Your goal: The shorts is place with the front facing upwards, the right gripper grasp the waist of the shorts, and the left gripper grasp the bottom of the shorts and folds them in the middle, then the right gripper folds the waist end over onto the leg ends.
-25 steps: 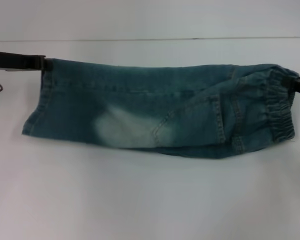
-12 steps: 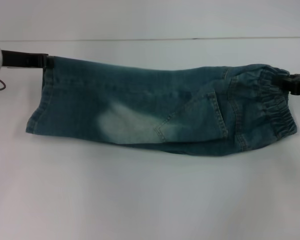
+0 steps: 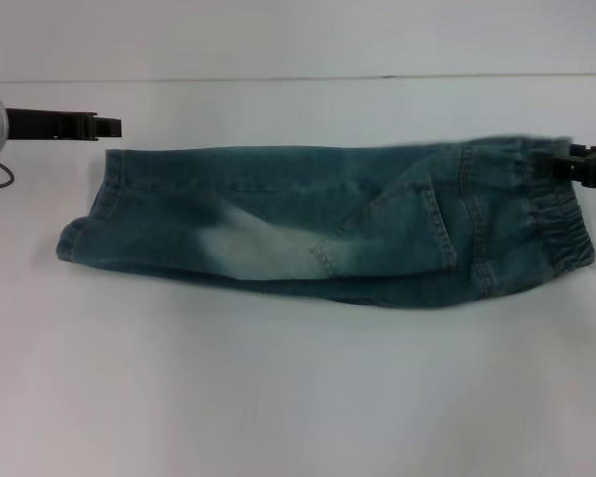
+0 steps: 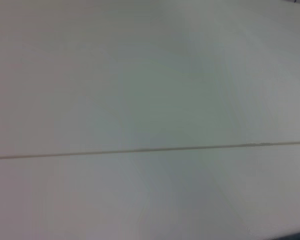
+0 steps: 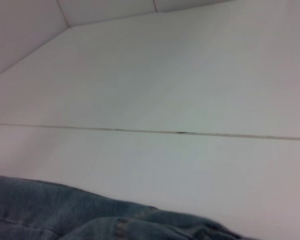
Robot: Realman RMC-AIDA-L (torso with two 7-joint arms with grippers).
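Across the middle of the white bench (image 3: 298, 397) lie the shorts (image 3: 318, 224), folded lengthwise into a long, flat band that runs from the robot's left to its right. The cloth is blue-green washed denim, soft and slightly rumpled, with one pale faded patch showing near the centre and orange stitching tracing a pocket edge and seams toward the right. At the right end the waist (image 3: 556, 214) is a puckered elastic band, gathered into small ridges. At the left end the leg ends (image 3: 84, 224) are flat and hemmed, the lower corner rounded and curling a little.

The left pincer (image 3: 111, 126) is a slim black claw reaching in level from the left edge, its tips just beside the upper left corner of the denim but apart from it, holding nothing; whether its fingers are spread or together cannot be told from here. The right pincer (image 3: 568, 165) is black too and sits at the upper corner of the waist, opening to let go of the gathered fabric there.

The bench is smooth, matte and pale, crossed by a thin dark seam behind the garment. The right wrist view shows a fold of the denim (image 5: 65, 215) with its woven grain lying on that same surface; the left wrist view shows only bare bench (image 4: 150, 75) and the seam.
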